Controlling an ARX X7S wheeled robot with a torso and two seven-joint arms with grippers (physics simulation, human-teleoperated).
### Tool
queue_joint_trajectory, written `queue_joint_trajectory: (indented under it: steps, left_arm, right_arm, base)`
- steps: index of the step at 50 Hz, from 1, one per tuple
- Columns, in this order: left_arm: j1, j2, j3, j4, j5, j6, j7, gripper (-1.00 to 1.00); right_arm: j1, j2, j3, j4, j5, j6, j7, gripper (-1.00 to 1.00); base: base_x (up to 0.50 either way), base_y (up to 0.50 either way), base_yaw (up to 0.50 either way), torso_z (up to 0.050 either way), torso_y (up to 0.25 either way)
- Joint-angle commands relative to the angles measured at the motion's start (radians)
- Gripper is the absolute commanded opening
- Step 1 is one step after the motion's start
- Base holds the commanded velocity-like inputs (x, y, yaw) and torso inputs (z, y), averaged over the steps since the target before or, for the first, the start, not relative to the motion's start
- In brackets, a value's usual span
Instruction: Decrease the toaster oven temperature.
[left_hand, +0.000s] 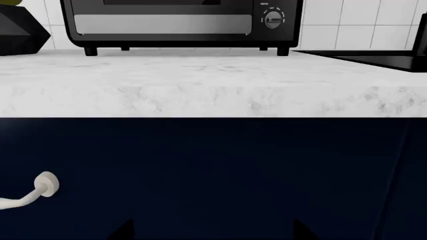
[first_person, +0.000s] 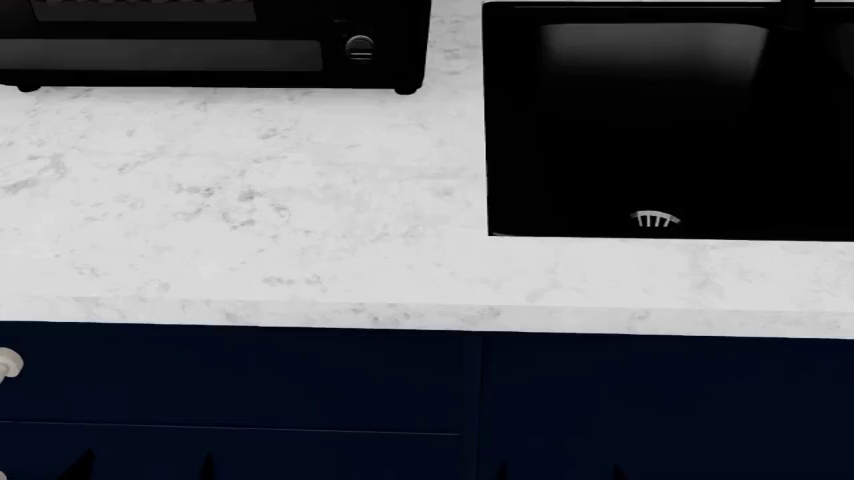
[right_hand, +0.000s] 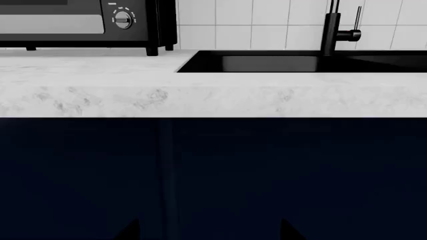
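The toaster oven (left_hand: 173, 22) is a black box standing at the back of the white marble counter (left_hand: 213, 80). A round silver-ringed knob (left_hand: 273, 19) sits on its right side. The oven also shows at the far left in the head view (first_person: 214, 45) and in the right wrist view (right_hand: 80, 22), each with its knob (first_person: 359, 46) (right_hand: 123, 18). My left gripper (left_hand: 213, 235) and right gripper (right_hand: 210, 235) are both open and empty. They hang low in front of the navy cabinet fronts, below the counter edge and far from the oven. Only their dark fingertips (left_hand: 123, 232) (right_hand: 130, 231) show.
A black sink basin (first_person: 667, 120) is set in the counter right of the oven, with a black faucet (right_hand: 331, 27) behind it. A white cabinet knob (left_hand: 47, 184) sticks out of the navy front at the left. A dark angular object (left_hand: 20, 30) stands left of the oven.
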Motion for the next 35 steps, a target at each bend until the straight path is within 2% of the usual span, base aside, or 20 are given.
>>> queue_joint_trajectory:
  steps: [1, 11, 21, 22, 23, 24, 35]
  left_arm:
    - [0.000, -0.010, 0.011, 0.000, -0.010, 0.000, -0.011, 1.00]
    - [-0.006, -0.043, 0.044, -0.010, -0.035, 0.016, -0.052, 1.00]
    - [0.015, -0.074, 0.069, 0.106, -0.011, 0.023, -0.086, 1.00]
    - [0.029, -0.081, 0.068, 0.238, -0.022, -0.028, -0.082, 1.00]
    - [0.030, -0.083, 0.069, 0.243, -0.023, -0.032, -0.083, 1.00]
    - [0.026, -0.093, 0.064, 0.360, -0.062, -0.136, -0.068, 1.00]
    - [-0.060, -0.135, 0.063, 0.490, -0.037, -0.340, -0.102, 1.00]
  right_arm:
    - [0.000, 0.009, -0.013, 0.000, 0.009, 0.000, 0.013, 1.00]
    - [-0.018, 0.041, -0.046, -0.019, 0.049, -0.008, 0.042, 1.00]
    - [-0.062, 0.069, -0.065, -0.177, 0.074, 0.003, 0.059, 1.00]
    - [-0.084, 0.081, -0.069, -0.289, 0.060, 0.041, 0.066, 1.00]
    - [-0.085, 0.082, -0.071, -0.293, 0.061, 0.044, 0.068, 1.00]
    - [-0.097, 0.090, -0.075, -0.372, 0.058, 0.080, 0.070, 1.00]
    - [-0.061, 0.139, -0.070, -0.567, 0.064, 0.248, 0.083, 1.00]
  base:
    - [0.00, 0.00, 0.00, 0.000, 0.000]
    - [0.00, 0.00, 0.00, 0.000, 0.000]
    - [0.00, 0.00, 0.00, 0.000, 0.000]
    - [0.00, 0.00, 0.00, 0.000, 0.000]
    - [0.00, 0.00, 0.00, 0.000, 0.000]
    - [0.00, 0.00, 0.00, 0.000, 0.000]
    - [0.00, 0.00, 0.00, 0.000, 0.000]
